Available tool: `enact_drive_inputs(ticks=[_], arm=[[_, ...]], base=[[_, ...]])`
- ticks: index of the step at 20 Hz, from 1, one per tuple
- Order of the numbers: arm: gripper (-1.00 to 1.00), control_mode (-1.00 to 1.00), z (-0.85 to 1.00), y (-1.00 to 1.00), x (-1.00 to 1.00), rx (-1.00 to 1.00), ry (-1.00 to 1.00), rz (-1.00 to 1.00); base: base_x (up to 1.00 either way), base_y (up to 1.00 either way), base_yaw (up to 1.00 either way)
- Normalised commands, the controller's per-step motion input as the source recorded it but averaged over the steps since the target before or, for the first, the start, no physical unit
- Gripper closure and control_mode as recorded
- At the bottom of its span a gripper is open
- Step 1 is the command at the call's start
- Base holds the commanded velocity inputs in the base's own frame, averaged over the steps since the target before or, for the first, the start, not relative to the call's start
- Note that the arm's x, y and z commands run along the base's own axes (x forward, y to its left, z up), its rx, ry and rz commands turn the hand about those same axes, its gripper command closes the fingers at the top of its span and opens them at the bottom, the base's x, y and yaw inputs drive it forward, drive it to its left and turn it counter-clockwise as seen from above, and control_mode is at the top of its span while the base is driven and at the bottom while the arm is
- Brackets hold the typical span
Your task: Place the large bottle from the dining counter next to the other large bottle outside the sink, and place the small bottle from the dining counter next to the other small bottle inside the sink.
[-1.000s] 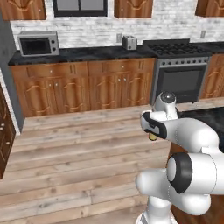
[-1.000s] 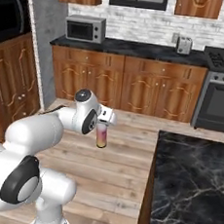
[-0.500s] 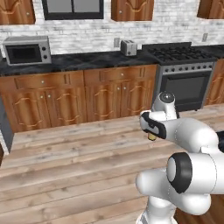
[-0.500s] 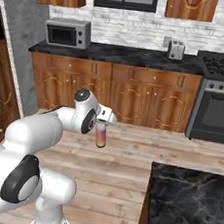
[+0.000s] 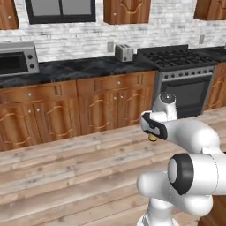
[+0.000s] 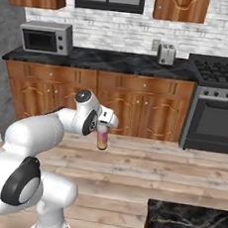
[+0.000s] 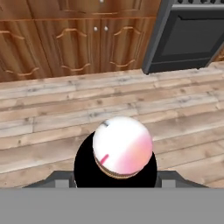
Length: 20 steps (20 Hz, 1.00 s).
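Large bottle [image 6: 102, 137], tall, pink shading to yellow, hangs clamped in the white arm's gripper [image 6: 105, 123]; probably rigid, slippery, best held high.

Even, soft light fills the kitchen with no clear source and hardly any cast shadows. The wooden floor [image 5: 66, 176] and cabinets [image 6: 53, 92] look a little blurry and low in detail. The white arm [image 6: 39, 133] shows gentle shading, no harsh glare.

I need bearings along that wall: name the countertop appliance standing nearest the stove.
The toaster, small and silver, stands just left of the stove; the microwave, bigger and boxy, sits far off to the left.
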Motion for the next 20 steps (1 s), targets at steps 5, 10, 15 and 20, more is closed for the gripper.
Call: enact_drive_inputs(ticks=[5, 10, 15, 20], arm=[[1.00, 1.00, 0.00, 0.00, 0.00, 0.00, 0.00, 0.00], [1.00, 1.00, 0.00, 0.00, 0.00, 0.00, 0.00, 0.00], [1.00, 1.00, 0.00, 0.00, 0.00, 0.00, 0.00, 0.00], [1.00, 1.00, 0.00, 0.00, 0.00, 0.00, 0.00, 0.00]], base=[[0.52, 0.12, -0.23], [0.44, 0.06, -0.27], [0.51, 0.01, -0.29], [0.63, 0.01, -0.32]])
